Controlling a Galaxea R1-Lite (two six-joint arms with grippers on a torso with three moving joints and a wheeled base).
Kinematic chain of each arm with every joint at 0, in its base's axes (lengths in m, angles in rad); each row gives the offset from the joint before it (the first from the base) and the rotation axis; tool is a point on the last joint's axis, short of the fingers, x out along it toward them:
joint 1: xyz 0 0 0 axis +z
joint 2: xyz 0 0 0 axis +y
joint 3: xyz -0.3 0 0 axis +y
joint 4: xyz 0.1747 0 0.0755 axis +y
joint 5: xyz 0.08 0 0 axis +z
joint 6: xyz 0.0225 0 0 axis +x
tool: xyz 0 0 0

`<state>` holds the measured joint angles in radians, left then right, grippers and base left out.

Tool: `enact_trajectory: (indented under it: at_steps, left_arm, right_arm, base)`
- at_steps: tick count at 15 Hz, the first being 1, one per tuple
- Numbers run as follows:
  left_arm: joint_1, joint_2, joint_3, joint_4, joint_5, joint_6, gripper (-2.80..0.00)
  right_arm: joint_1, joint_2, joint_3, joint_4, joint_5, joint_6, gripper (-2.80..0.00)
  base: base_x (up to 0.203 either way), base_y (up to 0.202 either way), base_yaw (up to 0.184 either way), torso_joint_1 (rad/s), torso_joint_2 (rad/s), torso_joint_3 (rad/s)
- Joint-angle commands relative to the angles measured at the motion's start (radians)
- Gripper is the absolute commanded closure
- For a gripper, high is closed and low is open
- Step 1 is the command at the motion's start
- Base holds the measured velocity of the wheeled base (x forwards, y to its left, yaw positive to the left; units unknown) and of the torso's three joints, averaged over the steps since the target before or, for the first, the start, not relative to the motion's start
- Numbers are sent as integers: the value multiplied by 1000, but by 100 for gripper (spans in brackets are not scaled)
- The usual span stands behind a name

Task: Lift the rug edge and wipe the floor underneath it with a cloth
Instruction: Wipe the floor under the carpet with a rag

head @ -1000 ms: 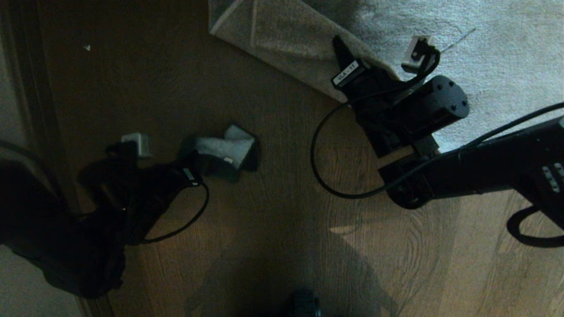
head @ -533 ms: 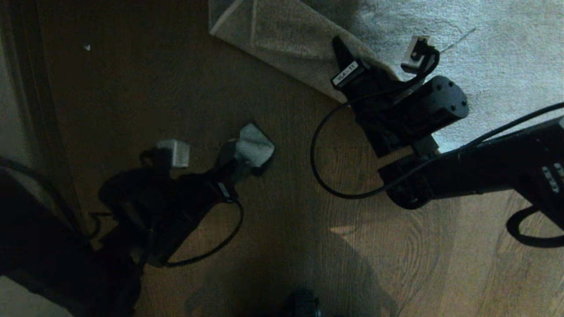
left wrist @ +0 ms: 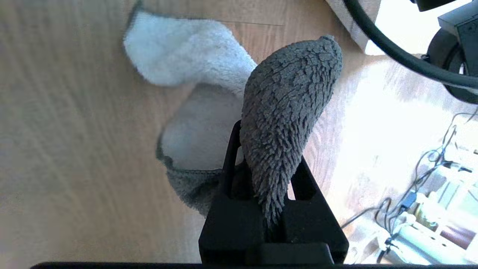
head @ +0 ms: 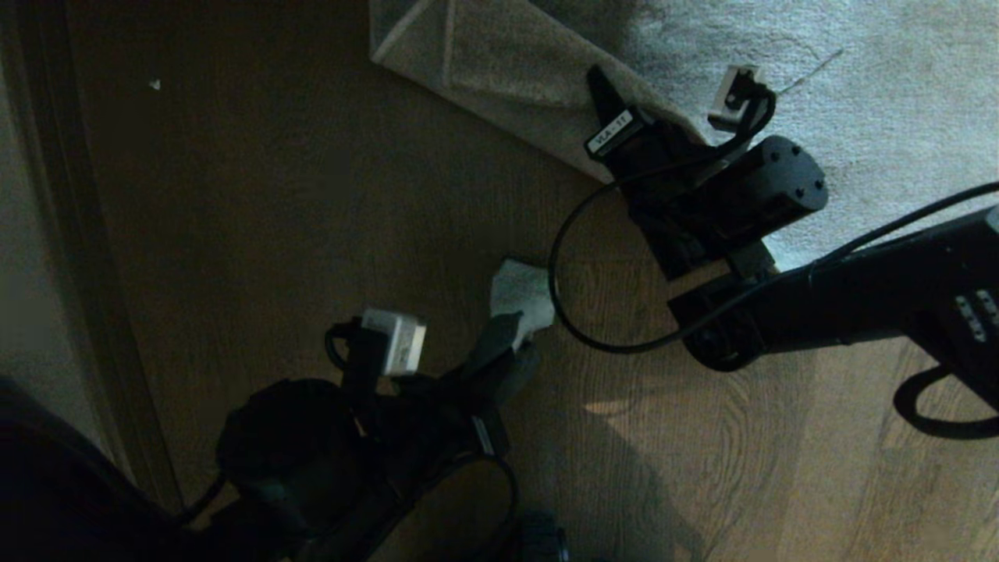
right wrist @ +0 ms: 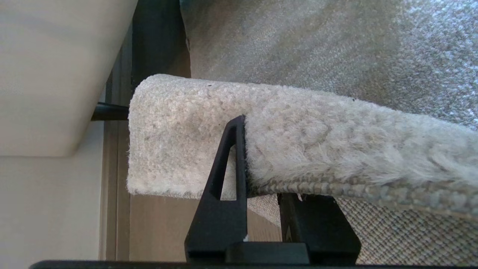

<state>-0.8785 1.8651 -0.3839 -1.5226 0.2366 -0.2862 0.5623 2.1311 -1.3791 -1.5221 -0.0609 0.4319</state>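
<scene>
While my right claw (right wrist: 261,194) pinches the rug edge (right wrist: 298,149), holding it folded back off the floor (head: 312,234), my left claw (left wrist: 267,179) is clamped on the cloth (left wrist: 287,108), whose pale end (head: 519,293) hangs above the planks near the lifted rug.

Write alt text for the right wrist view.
The right gripper has its black jaws shut on the rug edge, holding the plush pale border lifted and folded so its woven underside shows. Below it lies brown wood floor, with more rug behind.
</scene>
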Motion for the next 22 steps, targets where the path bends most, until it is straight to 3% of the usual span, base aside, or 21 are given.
enact_trajectory:
  at_steps: [1, 8, 12, 17, 22]
  left_arm:
    - [-6, 38, -29, -47, 1, -5, 0]
    - [33, 125, -177, -47, -5, -7, 0]
    - [149, 145, -207, -45, -20, -8, 0]
    - [319, 149, -212, -45, -101, -8, 0]
    - [435, 126, -211, -44, -106, -8, 0]
  right_arm:
    - [1, 3, 0, -48, 1, 4, 0]
    - [-1, 0, 0, -48, -1, 2, 0]
    - [1, 3, 0, -48, -1, 2, 0]
    - [7, 3, 2, -48, -1, 2, 0]
    - [20, 1, 2, -48, -1, -1, 0]
  base:
    - [0, 0, 0, 0, 0, 0]
    - [0, 0, 0, 0, 0, 0]
    - [0, 0, 0, 0, 0, 0]
    - [0, 0, 0, 0, 0, 0]
    - [0, 0, 0, 0, 0, 0]
